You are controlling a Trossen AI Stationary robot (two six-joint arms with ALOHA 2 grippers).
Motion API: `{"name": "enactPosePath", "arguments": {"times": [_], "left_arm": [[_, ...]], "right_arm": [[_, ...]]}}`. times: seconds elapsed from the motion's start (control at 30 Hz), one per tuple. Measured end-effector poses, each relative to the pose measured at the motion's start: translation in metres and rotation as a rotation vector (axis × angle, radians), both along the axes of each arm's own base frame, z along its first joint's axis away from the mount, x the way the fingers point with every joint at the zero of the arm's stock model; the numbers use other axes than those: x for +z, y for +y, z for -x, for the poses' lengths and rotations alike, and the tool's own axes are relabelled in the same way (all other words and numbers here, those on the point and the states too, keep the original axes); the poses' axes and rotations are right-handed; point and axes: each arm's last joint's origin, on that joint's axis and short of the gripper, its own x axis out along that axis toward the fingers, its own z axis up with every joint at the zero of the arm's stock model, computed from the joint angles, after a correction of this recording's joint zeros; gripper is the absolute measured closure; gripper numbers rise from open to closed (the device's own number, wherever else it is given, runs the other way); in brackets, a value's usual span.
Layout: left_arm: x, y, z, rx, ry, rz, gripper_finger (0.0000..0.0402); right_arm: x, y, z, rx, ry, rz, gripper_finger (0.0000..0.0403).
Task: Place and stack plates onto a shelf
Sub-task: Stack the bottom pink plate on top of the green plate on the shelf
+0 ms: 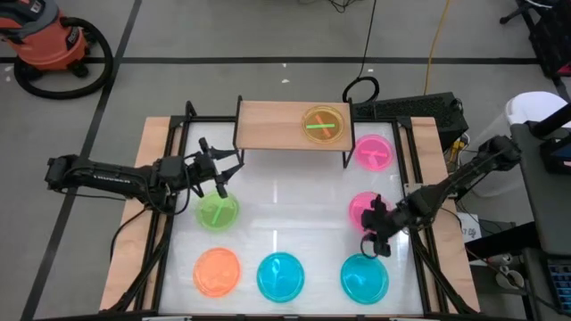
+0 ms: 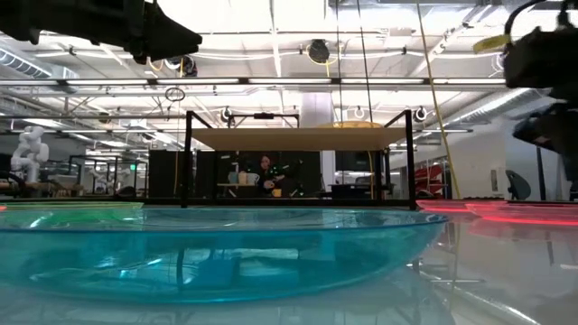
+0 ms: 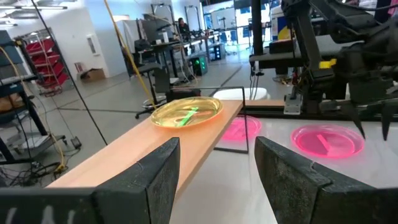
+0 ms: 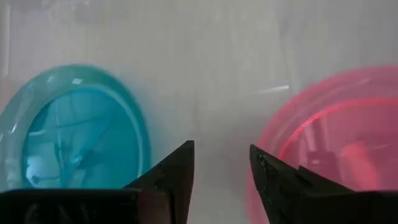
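Observation:
The light-wood shelf (image 1: 285, 125) stands at the table's far edge. On its right half sits a yellow plate (image 1: 323, 123) with crossed green and orange strips on it, seen also as the plate (image 3: 186, 112) in the left wrist view. On the table lie a green plate (image 1: 217, 211), an orange plate (image 1: 217, 272), two blue plates (image 1: 280, 275) (image 1: 364, 277) and two pink plates (image 1: 373, 152) (image 1: 366, 209). My left gripper (image 1: 219, 171) is open and empty, in the air between the shelf and the green plate. My right gripper (image 1: 380, 237) is open and empty, pointing down between the near pink plate (image 4: 336, 137) and the right blue plate (image 4: 74, 130).
The shelf's thin black legs (image 1: 237, 147) (image 1: 348, 159) stand on the white table top. Black frame rails (image 1: 169, 223) (image 1: 415, 214) run along the table's left and right sides. The shelf's left half (image 1: 268, 125) is bare. A blue plate (image 2: 217, 253) fills the low view's foreground.

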Motion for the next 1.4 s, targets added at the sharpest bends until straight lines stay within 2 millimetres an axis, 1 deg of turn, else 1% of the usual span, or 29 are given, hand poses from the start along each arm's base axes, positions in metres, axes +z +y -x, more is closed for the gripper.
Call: {"name": "enactPosePath", "arguments": {"times": [0.13, 0.27, 0.57, 0.77, 0.83, 0.9, 1.17, 1.27, 1.4], "left_arm": [[0.000, 0.000, 0.000, 0.000, -0.002, 0.009, 0.0188], [-0.001, 0.000, 0.000, 0.000, 0.001, 0.019, 0.0188], [-0.001, 0.000, 0.000, 0.000, 0.001, 0.020, 0.0188], [-0.003, 0.000, 0.000, 0.000, 0.017, 0.025, 0.0188], [-0.003, 0.000, 0.000, 0.000, 0.020, 0.025, 0.0188], [-0.003, 0.000, 0.000, 0.000, 0.020, 0.026, 0.0188], [-0.004, 0.000, 0.000, 0.001, 0.026, 0.045, 0.0188], [-0.004, 0.000, 0.000, 0.001, 0.027, 0.046, 0.0188], [-0.004, 0.000, 0.000, 0.001, 0.027, 0.045, 0.0188]], "right_arm": [[-0.005, 0.011, 0.006, 0.008, 0.035, 0.011, 0.0266], [-0.013, 0.013, 0.011, -0.009, 0.098, 0.066, 0.0266], [-0.025, 0.010, 0.015, -0.021, 0.210, 0.190, 0.0266], [-0.028, 0.009, 0.015, -0.026, 0.214, 0.248, 0.0269], [-0.028, 0.008, 0.016, -0.010, 0.212, 0.255, 0.0279], [-0.028, 0.008, 0.015, -0.002, 0.210, 0.259, 0.0297], [-0.027, 0.010, 0.014, 0.030, 0.184, 0.256, 0.0393], [-0.024, 0.010, 0.013, 0.037, 0.161, 0.246, 0.0397], [-0.012, 0.014, 0.008, 0.065, 0.119, 0.230, 0.0397]]}}
